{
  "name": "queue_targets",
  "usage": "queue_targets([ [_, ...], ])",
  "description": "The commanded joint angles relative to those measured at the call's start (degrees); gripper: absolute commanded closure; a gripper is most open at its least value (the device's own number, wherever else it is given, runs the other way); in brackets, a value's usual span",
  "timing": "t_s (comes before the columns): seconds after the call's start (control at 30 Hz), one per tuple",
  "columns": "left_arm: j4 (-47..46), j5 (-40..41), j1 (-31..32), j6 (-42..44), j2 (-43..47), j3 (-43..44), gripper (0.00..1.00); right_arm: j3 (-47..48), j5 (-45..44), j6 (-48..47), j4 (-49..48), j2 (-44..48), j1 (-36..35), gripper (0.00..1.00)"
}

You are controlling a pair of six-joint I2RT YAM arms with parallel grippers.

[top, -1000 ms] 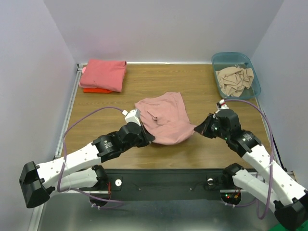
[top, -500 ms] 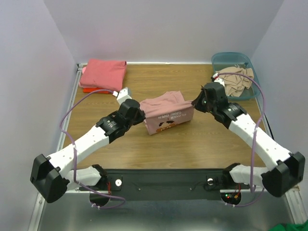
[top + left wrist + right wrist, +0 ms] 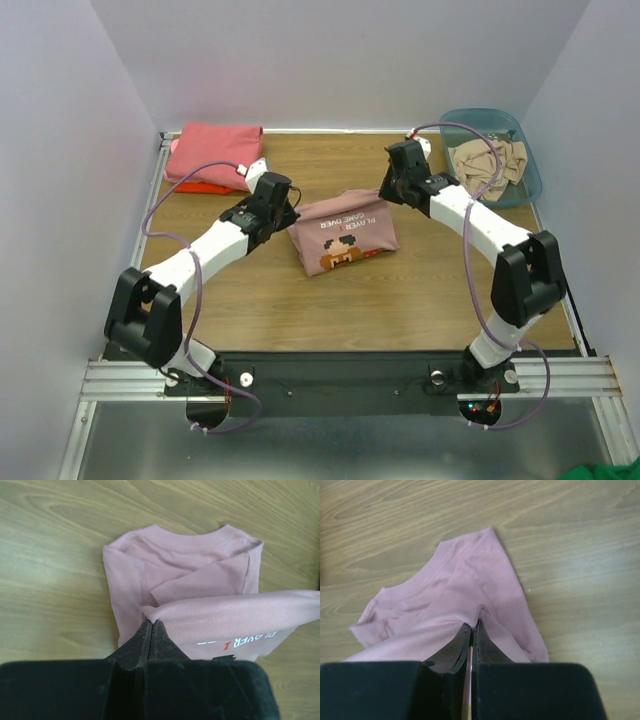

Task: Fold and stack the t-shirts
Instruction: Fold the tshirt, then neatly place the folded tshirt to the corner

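Firmly in left tool [image 3: 151, 623]: pink t-shirt [image 3: 185, 567]

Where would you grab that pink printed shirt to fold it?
By the two far corners, one from each side: the pink printed shirt is a wide soft rectangle, and thin corners suit pinching jaws, as the left gripper and right gripper show.

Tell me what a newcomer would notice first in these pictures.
The dusty pink t-shirt mid-table, half folded with a pixel-art print showing, stands out first. Both arms' jaws are shut on its far edge, one at each corner, holding that edge raised above the rest. At the far left corner a folded coral-pink shirt lies on an orange-red one, and a teal bin of beige cloth sits far right.
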State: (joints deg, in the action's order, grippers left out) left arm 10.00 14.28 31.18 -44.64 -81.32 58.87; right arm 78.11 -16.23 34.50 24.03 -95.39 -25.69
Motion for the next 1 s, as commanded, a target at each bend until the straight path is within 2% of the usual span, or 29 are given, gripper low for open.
queue_targets([
  [0.0, -0.8, 0.2, -2.9, 2.8, -3.7, 4.7, 1.00, 3.9, -0.7, -3.3, -5.4, -3.1, 2.9, 1.00],
  [0.2, -0.4, -1.3, -5.6, 3.3, -12.0, 9.1, 1.00, 9.0, 4.4, -6.0, -7.1, -11.8, 4.9, 0.99],
  [0.23, -0.3, -1.6, -6.5, 3.3, -13.0, 9.7, 1.00, 9.8, 5.7, -6.2, -7.2, -12.8, 5.0, 0.97],
  [0.27, -0.6, -2.1, -6.8, 3.4, -14.7, 10.6, 1.00, 11.1, 6.0, -6.5, -7.2, -14.8, 5.3, 0.90],
  [0.33, -0.1, -2.8, -7.6, 3.8, -17.0, 12.0, 0.76, 12.2, 6.7, -6.7, -7.1, -16.4, 5.7, 0.80],
  [0.37, 0.2, -2.9, -7.7, 3.9, -17.6, 12.6, 0.64, 12.6, 7.0, -6.7, -7.0, -16.9, 5.8, 0.70],
  [0.4, 0.2, -3.2, -7.7, 4.1, -17.8, 13.4, 0.52, 12.9, 7.2, -6.8, -7.0, -17.4, 5.9, 0.46],
  [0.43, 0.2, -3.6, -7.7, 4.9, -18.1, 13.9, 0.29, 13.3, 7.5, -6.9, -7.0, -17.3, 6.2, 0.35],
  [0.47, 0.3, -3.8, -7.7, 5.2, -18.2, 14.3, 0.16, 13.2, 7.7, -6.8, -7.0, -17.0, 6.2, 0.22],
  [0.5, 0.7, -4.2, -7.7, 5.4, -18.1, 14.7, 0.10, 12.3, 8.2, -6.9, -7.0, -15.6, 6.2, 0.00],
  [0.57, 0.8, -5.0, -7.7, 5.5, -16.5, 14.2, 0.02, 10.5, 8.7, -6.8, -7.0, -13.4, 6.3, 0.00],
  [0.77, -2.9, -9.3, -6.6, 4.5, -10.5, 3.8, 0.02, -3.1, 10.2, -4.5, -7.2, 0.0, 6.3, 0.00],
  [0.83, -6.2, -12.9, -6.0, 3.9, -9.6, -1.9, 0.02, -14.1, 11.1, -2.5, -7.2, 5.7, 6.2, 0.00],
  [0.87, -6.2, -13.0, -5.9, 3.9, -9.5, -1.9, 0.02, -14.2, 11.0, -2.5, -7.3, 5.7, 6.2, 0.00],
  [0.9, -6.9, -13.0, -5.5, 3.5, -9.5, -3.6, 0.02, -20.0, 11.5, -1.2, -7.7, 10.3, 6.2, 0.00],
  [0.97, -7.9, -12.8, -5.4, 3.1, -9.6, -4.6, 0.02, -25.0, 12.6, -0.2, -8.1, 15.0, 6.1, 0.00],
])
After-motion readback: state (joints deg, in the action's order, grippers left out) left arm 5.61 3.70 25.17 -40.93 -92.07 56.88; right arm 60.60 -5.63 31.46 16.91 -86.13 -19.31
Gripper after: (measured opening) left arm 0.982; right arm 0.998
